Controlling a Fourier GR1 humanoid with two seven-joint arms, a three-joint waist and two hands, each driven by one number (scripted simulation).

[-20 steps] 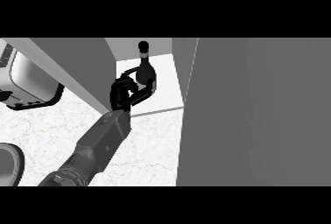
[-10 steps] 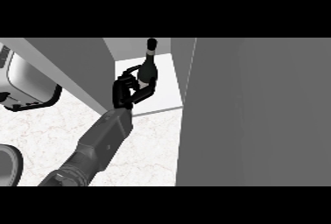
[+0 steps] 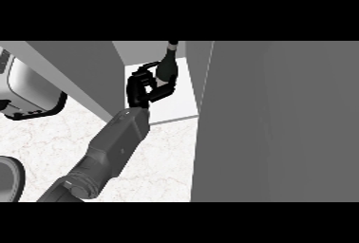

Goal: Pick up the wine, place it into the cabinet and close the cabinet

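Observation:
The dark wine bottle [image 3: 167, 66] stands nearly upright inside the open cabinet [image 3: 77, 71], its neck reaching the top of the view. My left hand [image 3: 142, 88] is curled round the bottle's lower body from the left, and the grey forearm runs down to the lower left edge. The hand hides the bottle's base, so I cannot tell whether it rests on the pale cabinet floor [image 3: 172, 108]. My right hand does not show.
The open cabinet door [image 3: 280, 118] fills the right side as a tall grey slab, close to the bottle. A silver toaster [image 3: 28, 90] sits at the left on the marble counter [image 3: 165, 161]. A dark round rim [image 3: 7, 178] shows at the lower left edge.
My left hand has carried the bottle up and to the right, deeper into the cabinet. The bottle now leans more to the right, with its neck at the view's top.

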